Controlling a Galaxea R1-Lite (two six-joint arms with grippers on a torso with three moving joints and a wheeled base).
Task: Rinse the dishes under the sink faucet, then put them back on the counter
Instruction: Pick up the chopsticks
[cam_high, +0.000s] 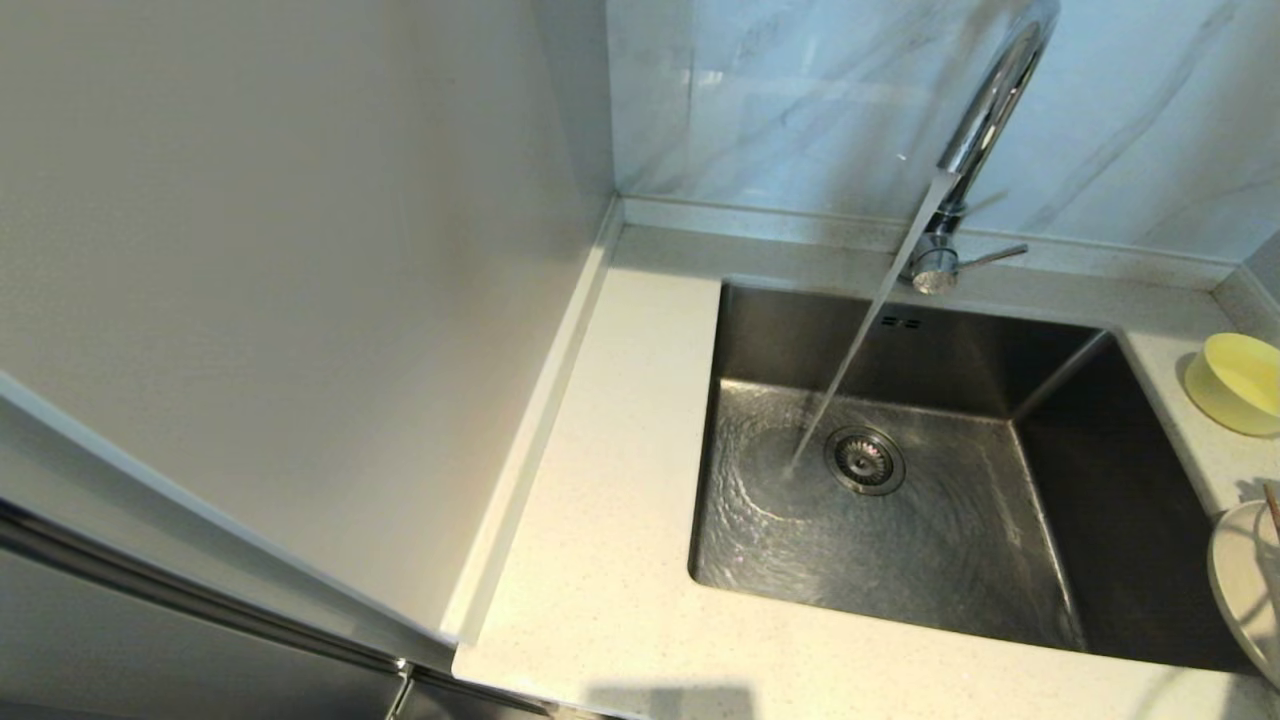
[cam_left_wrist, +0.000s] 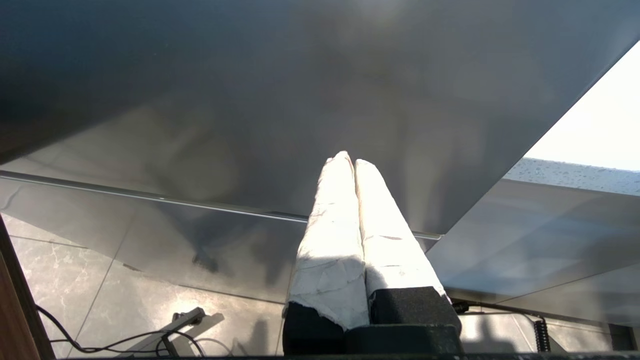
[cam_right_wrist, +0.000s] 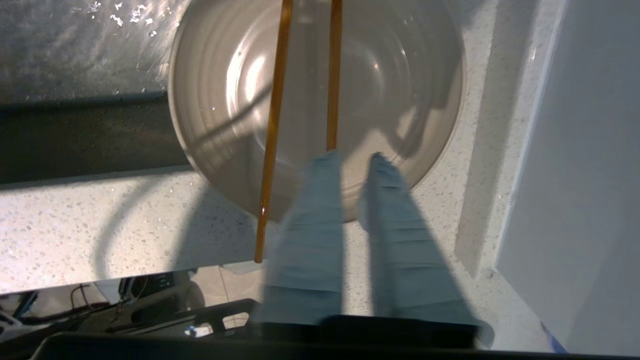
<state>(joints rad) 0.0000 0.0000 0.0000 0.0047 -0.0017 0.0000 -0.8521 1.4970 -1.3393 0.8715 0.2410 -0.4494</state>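
Chopsticks (cam_right_wrist: 274, 125), 2, lie across 1 plate (cam_right_wrist: 400, 75); right end effector (cam_right_wrist: 355, 157) slightly apart, left end effector (cam_left_wrist: 348, 160) together.

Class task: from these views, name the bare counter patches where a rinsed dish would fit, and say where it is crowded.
Free: the wide counter strip between the side wall and the sink, and the front strip. Narrow: behind the basin, around the faucet. Crowded: right of the sink, with the bowl, plate, chopsticks and the right gripper.

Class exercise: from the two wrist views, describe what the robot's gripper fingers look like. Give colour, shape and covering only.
The left gripper has two long tapering fingers wrapped in creased white tape, set in black blocky mounts. The right gripper has the same tapering shape, with fingers wrapped in banded pale blue-grey tape above a black base.
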